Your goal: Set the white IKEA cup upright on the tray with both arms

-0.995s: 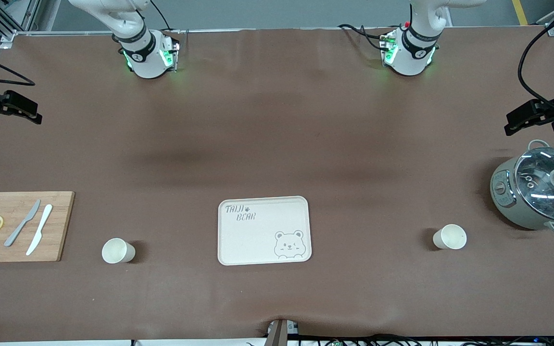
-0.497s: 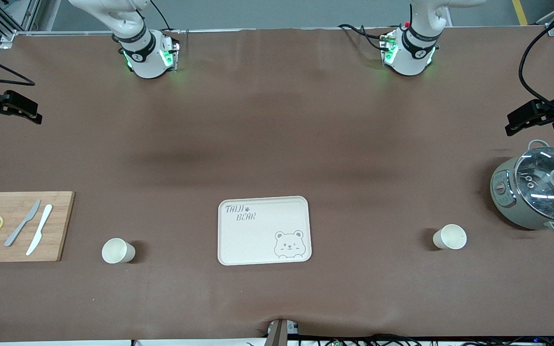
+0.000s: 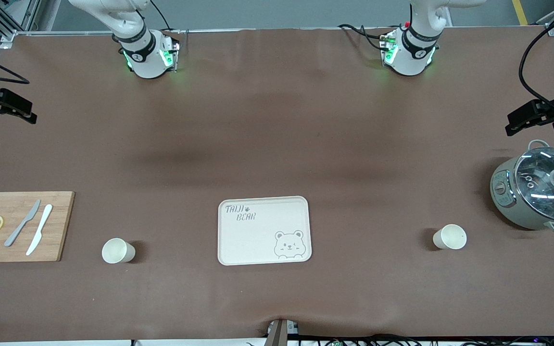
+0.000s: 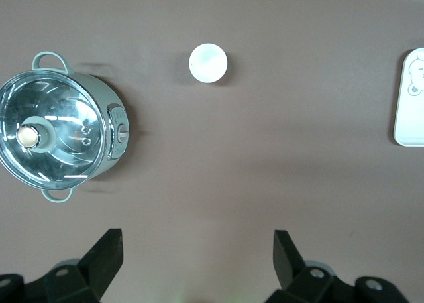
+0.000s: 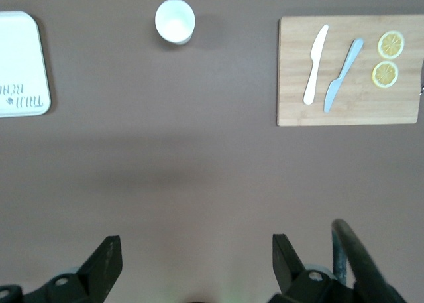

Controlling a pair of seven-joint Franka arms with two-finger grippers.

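Two white cups stand upright on the brown table. One cup [image 3: 118, 251] is toward the right arm's end and shows in the right wrist view [image 5: 175, 21]. The other cup [image 3: 450, 237] is toward the left arm's end and shows in the left wrist view [image 4: 208, 63]. The cream tray [image 3: 258, 240] with the bear drawing lies between them with nothing on it. My left gripper [image 3: 515, 124] hangs open and empty high over the table near the pot [image 4: 197, 250]. My right gripper [image 3: 29, 113] hangs open and empty over its end of the table [image 5: 197, 253].
A wooden cutting board [image 3: 60, 226] with two knives and two lemon slices lies at the right arm's end, beside that cup. A grey-green pot [image 3: 503, 197] with a glass lid stands at the left arm's end, farther from the front camera than the other cup.
My right gripper has shifted slightly to the left in the front view. The left gripper, cups and tray have not moved.
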